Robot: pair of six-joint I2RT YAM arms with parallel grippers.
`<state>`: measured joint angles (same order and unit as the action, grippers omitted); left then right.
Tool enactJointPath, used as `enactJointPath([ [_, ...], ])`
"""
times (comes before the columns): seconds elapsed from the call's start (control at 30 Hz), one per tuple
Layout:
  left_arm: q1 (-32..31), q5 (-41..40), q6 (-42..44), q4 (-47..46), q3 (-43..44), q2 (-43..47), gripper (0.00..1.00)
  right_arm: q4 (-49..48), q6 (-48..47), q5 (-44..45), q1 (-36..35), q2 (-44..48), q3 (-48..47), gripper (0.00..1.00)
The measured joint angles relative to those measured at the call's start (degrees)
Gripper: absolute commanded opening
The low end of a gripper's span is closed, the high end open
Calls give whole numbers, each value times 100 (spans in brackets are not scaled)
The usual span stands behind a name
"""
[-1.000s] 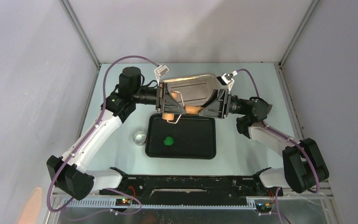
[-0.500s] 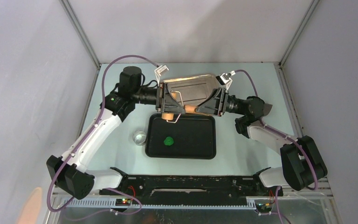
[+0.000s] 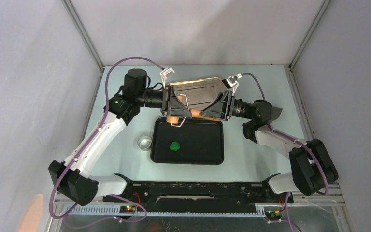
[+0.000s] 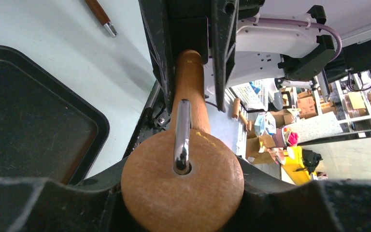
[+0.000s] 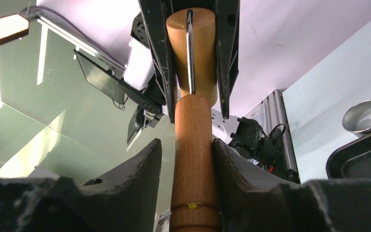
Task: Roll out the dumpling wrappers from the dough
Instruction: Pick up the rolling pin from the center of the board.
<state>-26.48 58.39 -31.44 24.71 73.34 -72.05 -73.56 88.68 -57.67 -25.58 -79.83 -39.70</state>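
Left claw: the left claw [image 4: 182, 205] stands part open, its two fingers clamped on either side of the wide round head of the wooden roller [image 4: 188, 96].
Right claw: the right claw [image 5: 187, 152] flanks the roller's slim handle. One pad looks pressed against the wood and a thin gap seems to show on the other side, so I cannot tell whether this grip is firm.
Roller: it spans the two claws roughly level and is held in the air over the far edge of the black tray [image 3: 207, 145], touching nothing below.
Dough: the dough [image 3: 174, 145] is a small rounded green lump lying on the tray floor, left of the tray's middle and well apart from the roller.
Wrappers: no flat round disc shows anywhere, so none appears to be made yet.
Nearby: a silver pan [image 3: 198, 87] sits toward the far edge of the worktop [image 3: 261, 92], and a small metal bowl [image 3: 144, 142] stands just beside the tray's left edge.
Step in hand: I judge this as holding the roller in the air while the right claw adjusts its grip on the handle, with rolling not yet begun.
Next move: the right claw would need to close firmly on the handle and the left claw let go of the roller's head, before the right claw takes it down and sets it on the lump with even pressure. The right claw's hold should be sure first.
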Motion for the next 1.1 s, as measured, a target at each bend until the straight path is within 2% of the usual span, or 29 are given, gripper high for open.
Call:
enactJointPath([
  [0.1,20,-20,-2,15,0,-4,0,-92,42,4,-72,-28,0,38],
  [0.17,26,-11,-4,17,0,-7,0,-131,48,7,-76,-48,0,19],
  [0.27,26,33,-17,22,2,-4,0,-199,94,2,-81,-162,4,11],
  [0.33,44,31,-13,42,2,-31,0,-236,116,7,-81,-201,4,1],
  [0.6,81,-20,-4,94,2,-48,0,-129,48,46,-83,-199,4,0],
  [0.63,90,-39,-2,107,0,-50,0,-31,-13,57,-83,-166,4,8],
  [0.67,94,-50,-4,105,-4,-52,0,107,-96,74,-83,-118,4,28],
  [0.7,98,-59,-17,79,-26,-52,0,256,-197,83,-87,-48,4,40],
  [0.73,101,-50,-42,42,-50,-52,0,404,-289,90,-87,24,4,49],
  [0.77,101,-37,-72,9,-66,-50,0,542,-387,96,-87,90,4,54],
  [1.1,216,0,-570,-365,-302,-76,0,782,-699,164,-98,282,4,60],
])
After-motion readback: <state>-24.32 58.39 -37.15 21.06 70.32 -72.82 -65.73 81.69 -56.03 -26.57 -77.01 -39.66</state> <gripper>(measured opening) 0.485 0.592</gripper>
